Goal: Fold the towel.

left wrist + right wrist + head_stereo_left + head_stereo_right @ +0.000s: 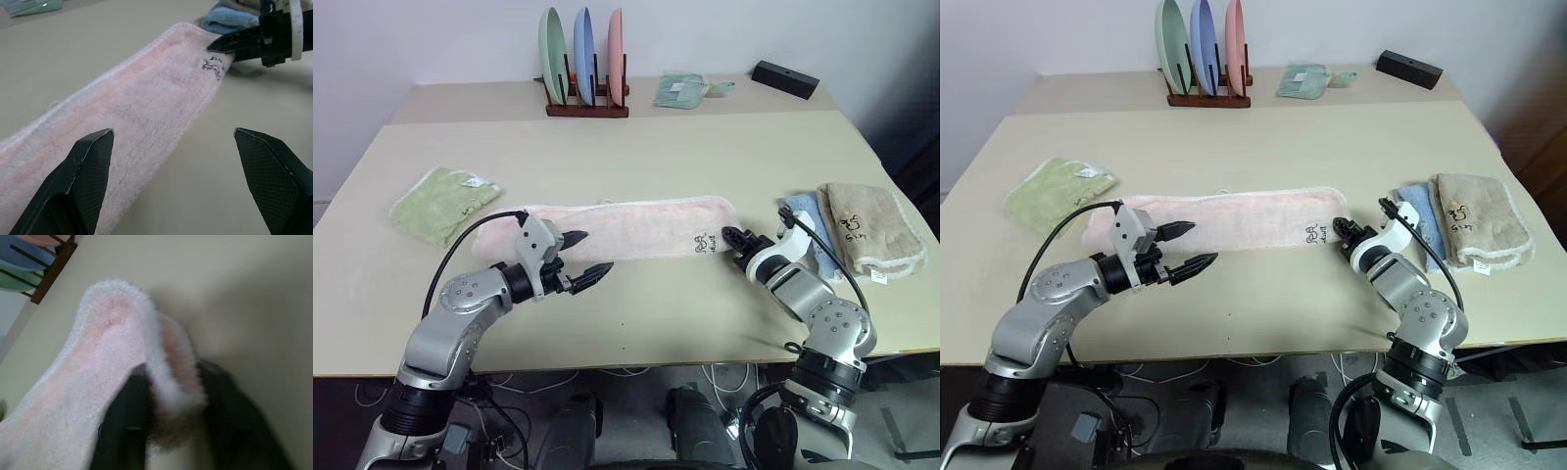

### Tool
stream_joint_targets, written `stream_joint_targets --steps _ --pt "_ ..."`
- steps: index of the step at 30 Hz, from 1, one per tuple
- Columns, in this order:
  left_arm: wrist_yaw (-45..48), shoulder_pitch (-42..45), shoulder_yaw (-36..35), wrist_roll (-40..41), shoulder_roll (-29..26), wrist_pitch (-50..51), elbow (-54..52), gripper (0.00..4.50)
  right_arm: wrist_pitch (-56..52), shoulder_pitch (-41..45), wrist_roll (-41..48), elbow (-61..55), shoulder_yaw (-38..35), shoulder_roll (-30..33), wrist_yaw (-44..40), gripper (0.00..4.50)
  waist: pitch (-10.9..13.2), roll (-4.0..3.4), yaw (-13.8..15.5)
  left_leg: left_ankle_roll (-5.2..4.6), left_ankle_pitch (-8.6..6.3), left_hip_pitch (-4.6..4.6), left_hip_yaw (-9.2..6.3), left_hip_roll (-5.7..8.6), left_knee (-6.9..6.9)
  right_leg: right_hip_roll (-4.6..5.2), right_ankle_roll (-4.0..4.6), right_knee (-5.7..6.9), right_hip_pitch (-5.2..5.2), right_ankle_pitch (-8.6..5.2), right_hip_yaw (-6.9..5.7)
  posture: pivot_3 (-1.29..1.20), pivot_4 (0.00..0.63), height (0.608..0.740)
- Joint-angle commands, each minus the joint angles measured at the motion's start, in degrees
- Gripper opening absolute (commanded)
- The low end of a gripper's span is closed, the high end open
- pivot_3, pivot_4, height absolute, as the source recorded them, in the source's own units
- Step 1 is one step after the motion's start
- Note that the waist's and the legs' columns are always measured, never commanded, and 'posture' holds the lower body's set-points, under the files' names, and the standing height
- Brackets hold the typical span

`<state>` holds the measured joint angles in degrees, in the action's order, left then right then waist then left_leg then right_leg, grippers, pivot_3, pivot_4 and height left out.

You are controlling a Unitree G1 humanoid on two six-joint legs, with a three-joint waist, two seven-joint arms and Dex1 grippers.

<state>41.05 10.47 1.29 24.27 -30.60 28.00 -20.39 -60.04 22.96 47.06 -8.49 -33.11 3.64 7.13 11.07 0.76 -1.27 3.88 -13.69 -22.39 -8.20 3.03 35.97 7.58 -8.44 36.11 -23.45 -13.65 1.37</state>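
Towel (617,227) lies flat; wooden rack (587,108) holds three upright plates (582,44).

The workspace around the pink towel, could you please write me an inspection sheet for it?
Surface: beige rectangular table, a second one behind.
Job's things: long pale pink terry towel lying flat, once folded lengthwise, printed mark near its right end.
Clutter: light green cloth; blue cloth partly under a beige towel with dark print.
Grippers: left end effector open above the towel's near edge; right end effector closing on the towel's right end.
Cables: black cable on the left arm.
Surroundings: wooden rack with three plates, teal cloth, black box.
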Motion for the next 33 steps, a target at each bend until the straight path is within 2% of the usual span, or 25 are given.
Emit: stream_joint_targets --steps 1,4,9,12,15,18,20,23,27,33 --pt "-0.1 -0.3 -0.8 -0.4 -0.5 -1.0 -1.1 4.01 0.5 0.6 2.6 -2.4 -1.1 1.3 0.9 0.03 0.0 0.0 0.0 0.0 0.0 0.0 0.0 0.0 0.0 0.0 0.0 0.0 0.0 0.0 0.0 0.0 0.15 0.74" --pt "-0.3 -0.3 -0.4 -0.9 -0.2 -1.6 -0.5 4.01 -0.5 0.0 4.5 -5.1 -2.7 4.2 1.8 0.03 0.0 -0.03 0.3 0.0 0.0 -0.02 0.0 0.01 0.01 0.01 0.0 -0.02 0.01 0.0 0.0 0.0 0.15 0.74" --pt "-0.3 0.0 0.3 -1.8 0.7 -2.8 1.3 4.01 -4.0 -1.5 9.6 -8.7 -6.5 14.1 1.1 0.03 0.0 -0.04 0.5 -0.03 -0.02 -0.07 0.0 0.04 0.02 0.03 0.0 -0.08 0.02 -0.01 0.0 0.0 0.15 0.74" --pt "0.2 0.6 0.7 -2.3 1.1 -3.4 2.4 4.01 -5.6 -1.6 11.8 -9.6 -6.4 18.4 0.3 0.03 0.0 -0.04 0.1 -0.05 -0.03 -0.06 0.0 0.01 0.01 0.02 0.0 -0.08 0.02 -0.02 -0.01 0.0 0.15 0.74" --pt "0.5 2.1 1.4 -3.0 2.0 -4.1 4.2 4.01 -7.1 -1.3 10.1 -11.7 -0.4 24.3 -3.8 0.03 0.0 -0.13 0.0 -0.1 -0.05 -0.04 0.06 0.0 0.01 0.02 0.01 -0.08 0.02 -0.02 0.01 0.0 0.15 0.74" --pt "0.5 2.9 2.0 -3.5 2.6 -4.8 5.1 4.01 -5.9 -1.1 5.9 -14.8 11.9 28.3 -9.5 0.03 0.0 -0.12 -0.1 -0.12 -0.07 -0.03 0.07 -0.01 0.02 0.01 -0.01 -0.1 0.02 -0.03 0.0 0.0 0.15 0.74" --pt "0.4 3.2 2.1 -3.6 2.9 -5.0 5.4 4.01 -4.4 0.4 3.4 -15.8 18.8 28.2 -12.0 0.03 0.0 -0.12 -0.1 -0.14 -0.08 -0.03 0.07 -0.03 0.01 0.0 -0.02 -0.1 0.01 -0.03 0.0 0.0 0.15 0.74" --pt "0.0 3.6 2.4 -3.9 3.5 -5.3 5.6 4.01 -2.4 3.3 0.8 -13.5 25.9 22.4 -12.2 0.03 0.0 -0.12 0.1 -0.14 -0.08 -0.05 0.07 -0.03 0.04 0.0 -0.02 -0.1 0.01 -0.03 0.0 0.0 0.15 0.74" --pt "-1.1 3.6 2.8 -4.6 4.8 -5.1 5.1 4.01 3.0 5.3 -7.4 -6.4 34.6 16.6 -13.6 0.03 0.0 -0.09 0.5 -0.14 -0.08 -0.08 0.04 0.0 0.04 0.01 -0.02 -0.15 0.01 -0.03 0.0 0.0 0.15 0.74" --pt "-2.6 1.8 2.4 -4.6 5.4 -4.1 2.5 4.01 6.7 6.1 -13.0 -0.6 38.5 13.7 -17.3 0.03 0.0 -0.09 0.3 -0.13 -0.08 -0.11 0.03 0.03 0.02 0.02 -0.03 -0.19 0.0 -0.02 0.0 0.0 0.15 0.74"
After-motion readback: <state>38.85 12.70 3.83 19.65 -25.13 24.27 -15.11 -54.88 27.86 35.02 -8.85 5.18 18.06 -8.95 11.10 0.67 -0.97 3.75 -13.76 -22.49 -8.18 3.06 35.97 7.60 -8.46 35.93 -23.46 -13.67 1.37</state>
